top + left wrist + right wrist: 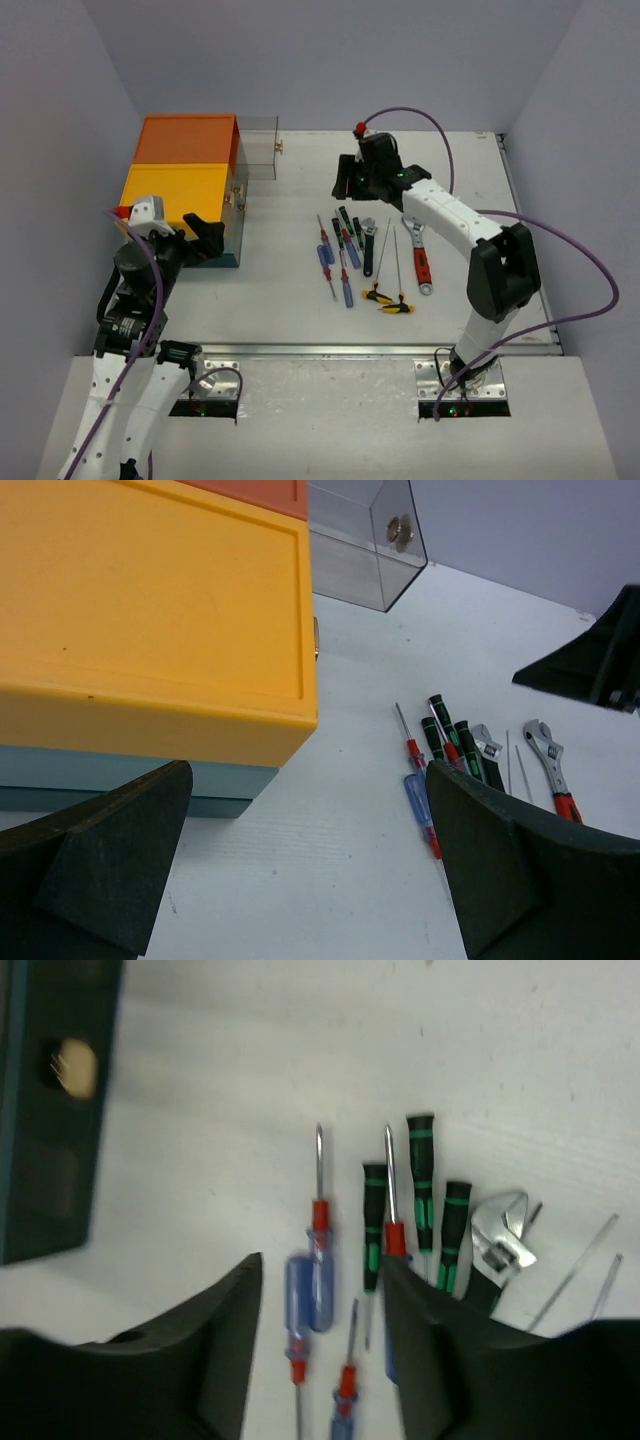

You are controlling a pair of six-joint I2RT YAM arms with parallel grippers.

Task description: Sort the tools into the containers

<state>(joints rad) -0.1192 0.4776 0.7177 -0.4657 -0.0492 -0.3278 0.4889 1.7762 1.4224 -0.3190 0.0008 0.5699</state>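
The containers (pixel 185 170) stand at the left: a teal unit with an orange top and a yellow top (pixel 150 600). One clear drawer (pixel 258 150) is pulled out, brass latch (pixel 400 528) facing out. The tools lie mid-table: blue-handled screwdrivers (pixel 325 255), green-and-black ones (pixel 347 225), a red-handled wrench (pixel 421 260), a black-handled wrench (pixel 369 245) and yellow-handled hex keys (pixel 388 298). My right gripper (pixel 320 1290) hangs open over the blue screwdrivers (pixel 312 1270), holding nothing. My left gripper (pixel 310 860) is open beside the unit's near corner, empty.
The table's near edge is a metal rail (pixel 380 350). Grey walls close in the back and sides. In the right wrist view a dark teal face with a brass latch (pixel 75 1068) shows at the upper left. The right arm's cable (pixel 560 240) loops over the right side.
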